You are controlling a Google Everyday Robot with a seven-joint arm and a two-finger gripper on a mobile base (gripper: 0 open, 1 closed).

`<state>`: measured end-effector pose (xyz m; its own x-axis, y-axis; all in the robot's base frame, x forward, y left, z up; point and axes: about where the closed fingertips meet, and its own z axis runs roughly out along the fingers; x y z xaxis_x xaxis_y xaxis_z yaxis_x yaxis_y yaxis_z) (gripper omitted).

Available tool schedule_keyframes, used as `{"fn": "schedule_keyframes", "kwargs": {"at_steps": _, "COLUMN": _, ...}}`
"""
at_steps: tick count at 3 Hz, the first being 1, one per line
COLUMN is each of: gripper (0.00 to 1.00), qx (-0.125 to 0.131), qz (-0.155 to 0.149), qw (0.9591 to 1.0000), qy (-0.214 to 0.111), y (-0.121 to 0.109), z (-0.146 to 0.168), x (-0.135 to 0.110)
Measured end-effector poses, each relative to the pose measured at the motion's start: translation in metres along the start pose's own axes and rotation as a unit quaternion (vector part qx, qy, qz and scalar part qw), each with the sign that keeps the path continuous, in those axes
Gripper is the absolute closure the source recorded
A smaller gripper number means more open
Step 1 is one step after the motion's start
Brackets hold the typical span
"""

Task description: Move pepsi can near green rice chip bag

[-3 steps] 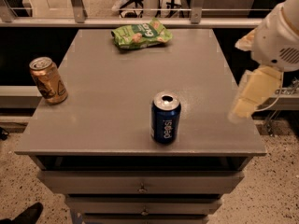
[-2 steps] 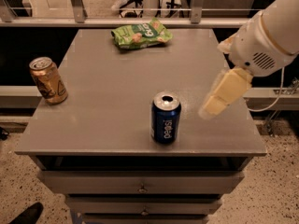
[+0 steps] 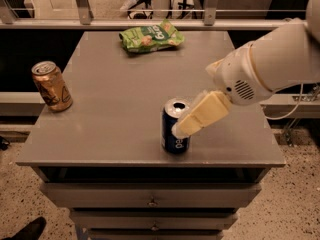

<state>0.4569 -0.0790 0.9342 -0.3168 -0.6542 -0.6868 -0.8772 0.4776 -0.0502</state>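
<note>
camera view showed the pepsi can (image 3: 170, 135) upright near the table's (image 3: 115, 89) front edge. the gripper (image 3: 181, 129) sat against the can's right side; whether it gripped the can, i could not tell. the green rice chip bag (image 3: 150, 36) lay well behind the can.

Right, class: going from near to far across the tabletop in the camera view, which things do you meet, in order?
pepsi can → gold-brown can → green rice chip bag. The gripper overlaps the pepsi can at its right side, so it is left out of the order.
</note>
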Motion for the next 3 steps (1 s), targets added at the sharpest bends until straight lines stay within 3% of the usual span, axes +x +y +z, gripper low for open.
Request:
{"fn": "schedule_keyframes", "kwargs": {"at_steps": 1, "gripper": 0.0, "qx": -0.019, "qz": 0.015, "qw": 0.9994, "qy": -0.024, "y": 0.017, "z": 0.021, "x": -0.002}}
{"fn": "schedule_keyframes", "kwargs": {"at_steps": 2, "gripper": 0.15, "qx": -0.034, "qz": 0.019, "qw": 0.9984, "qy": -0.04, "y": 0.025, "z": 0.042, "x": -0.003}}
{"fn": "schedule_keyframes", "kwargs": {"at_steps": 3, "gripper": 0.38, "qx": -0.035, "qz": 0.028, "qw": 0.9978, "qy": -0.05, "y": 0.027, "z": 0.051, "x": 0.005}}
